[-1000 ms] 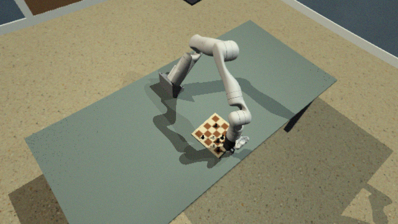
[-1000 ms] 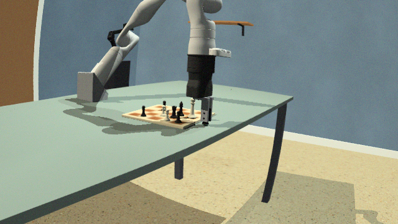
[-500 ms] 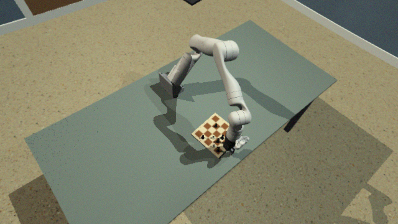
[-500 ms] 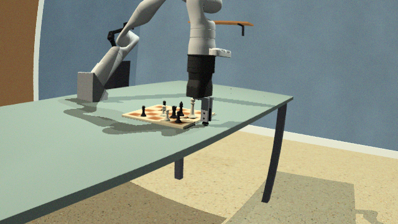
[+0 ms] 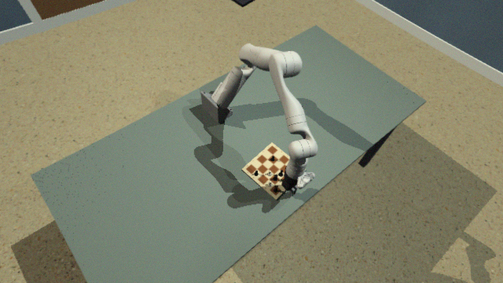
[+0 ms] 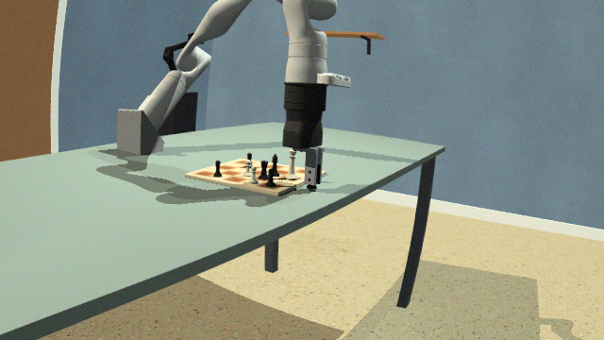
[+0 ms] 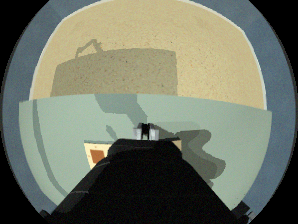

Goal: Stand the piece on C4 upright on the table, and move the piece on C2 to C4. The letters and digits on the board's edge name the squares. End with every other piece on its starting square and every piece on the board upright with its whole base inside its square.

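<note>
Farthest left in the exterior view, the arm's base (image 5: 210,107) (image 6: 129,132), well apart from the work. Next, the chessboard (image 5: 251,168) (image 6: 194,175) (image 7: 90,148), with standing pieces crowded toward the near corner; square labels too small to read, so no telling which piece is on C2. Near the right-hand side, a tall white piece (image 6: 292,166), upright and just beside the claw (image 5: 291,191) (image 6: 312,170) (image 7: 146,132). Then the claw itself, pointing down just off the board, fingers apparently pinching a dark piece (image 6: 311,188), probably the one from C4: directly between and below the tips, long axis seemingly vertical, base at or near the table (image 5: 157,204) (image 6: 94,227) (image 7: 240,150). Farther right, tabletop room before the edge; best to release, then rise straight, away from the tall neighbour.

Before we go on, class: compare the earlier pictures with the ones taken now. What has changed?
Nothing has visibly moved. The claw is at the table beside the chessboard as before, and the tall white piece and the other visible pieces stand where they stood.
</note>
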You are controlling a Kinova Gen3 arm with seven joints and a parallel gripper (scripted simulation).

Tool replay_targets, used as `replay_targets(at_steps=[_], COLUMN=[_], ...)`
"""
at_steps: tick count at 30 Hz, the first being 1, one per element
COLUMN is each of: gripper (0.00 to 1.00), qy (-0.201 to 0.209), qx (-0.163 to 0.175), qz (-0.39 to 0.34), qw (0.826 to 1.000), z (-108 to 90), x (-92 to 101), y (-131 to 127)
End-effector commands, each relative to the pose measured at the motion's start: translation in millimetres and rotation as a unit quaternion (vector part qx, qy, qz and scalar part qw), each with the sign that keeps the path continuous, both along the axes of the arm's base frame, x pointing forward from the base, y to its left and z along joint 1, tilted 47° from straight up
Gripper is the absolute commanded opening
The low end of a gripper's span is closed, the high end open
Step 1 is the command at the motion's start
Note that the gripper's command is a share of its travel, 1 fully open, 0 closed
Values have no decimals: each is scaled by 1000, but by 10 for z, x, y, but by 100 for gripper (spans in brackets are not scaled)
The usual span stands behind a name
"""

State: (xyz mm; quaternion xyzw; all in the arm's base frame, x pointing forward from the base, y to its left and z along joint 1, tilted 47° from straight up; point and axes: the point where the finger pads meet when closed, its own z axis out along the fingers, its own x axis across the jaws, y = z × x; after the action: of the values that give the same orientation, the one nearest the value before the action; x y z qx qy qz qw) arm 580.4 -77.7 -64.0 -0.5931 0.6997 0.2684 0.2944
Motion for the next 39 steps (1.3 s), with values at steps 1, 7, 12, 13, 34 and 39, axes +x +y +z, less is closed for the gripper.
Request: replay_targets(at_steps=[1,7,12,13,34,39], gripper=[0,0,0,0,0,0], qy=[-2,-2,-2,-2,-2,-2], qx=[-4,-4,-4,-4,-4,-4], qz=[4,4,4,4,4,4], qw=[1000,1000,1000,1000,1000,1000], z=[-16,-16,-18,-19,-46,-46], x=[-8,-8,-9,-9,-2,-2], y=[-14,-14,-12,-10,20,20])
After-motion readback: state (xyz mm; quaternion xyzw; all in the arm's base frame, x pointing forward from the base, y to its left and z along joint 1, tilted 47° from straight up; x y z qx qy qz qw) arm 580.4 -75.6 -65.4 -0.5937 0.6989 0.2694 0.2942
